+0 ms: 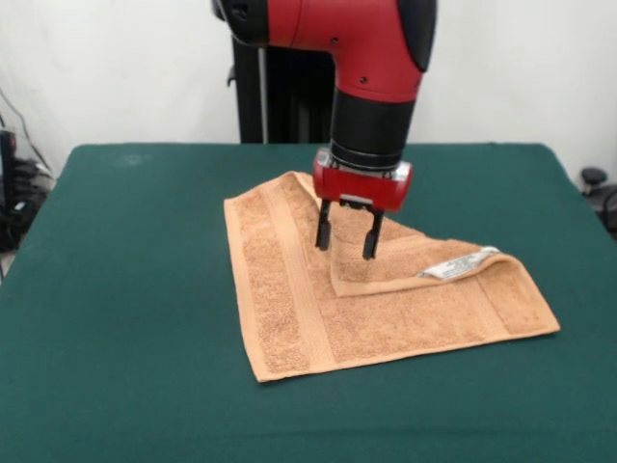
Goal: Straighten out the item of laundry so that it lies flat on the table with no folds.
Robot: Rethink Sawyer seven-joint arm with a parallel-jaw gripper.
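The orange-tan terry towel [376, 299] lies on the dark green table [125, 289], near its middle. Its far right corner is folded over onto the towel as a triangular flap, with the fold point near the towel's middle. A small white tag [458, 265] shows on the flap's right edge. A flat woven band runs along the towel's left side. My gripper [347, 241] hangs from the red and black arm, just above the folded flap. Its two black fingers [324, 231] point down and stand apart, with nothing between them.
The black pedestal [280, 92] stands behind the table's far edge. Cables and dark gear lie off the table at the left [14, 183] and a black object at the right [598, 183]. Green felt surrounds the towel on all sides.
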